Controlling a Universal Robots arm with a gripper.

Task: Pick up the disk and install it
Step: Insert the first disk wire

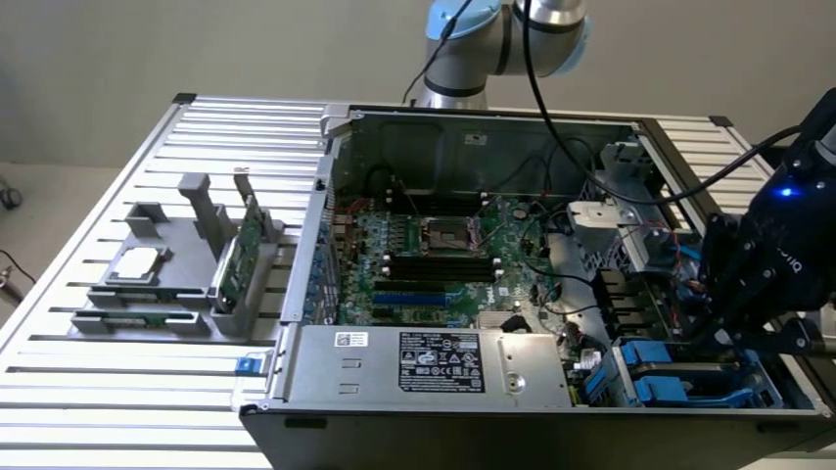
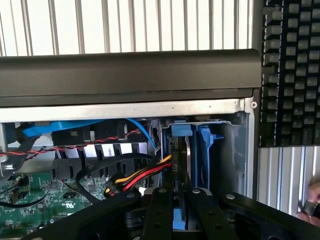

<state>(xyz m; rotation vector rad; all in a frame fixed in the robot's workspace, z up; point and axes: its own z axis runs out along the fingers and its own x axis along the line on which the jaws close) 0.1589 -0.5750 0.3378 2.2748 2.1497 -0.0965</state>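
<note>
Nearest the lens, the gripper (image 2: 179, 196) is seen clamped narrow on the disk (image 2: 182, 160), held edge-on at the mouth of the blue-railed drive bay (image 2: 220, 150), where it could be jammed by a slight tilt or caught on the red-and-yellow power leads (image 2: 145, 175) just beside.

We record the arm (image 1: 460, 44) reaching from the far side toward the exterior view's right, wrist turned downward. The gripper (image 1: 726, 328) hangs low, pointing down. Its two black fingers (image 2: 161, 210) stand narrowly set, clamped on the disk (image 2: 180, 134), held edge-on.
</note>
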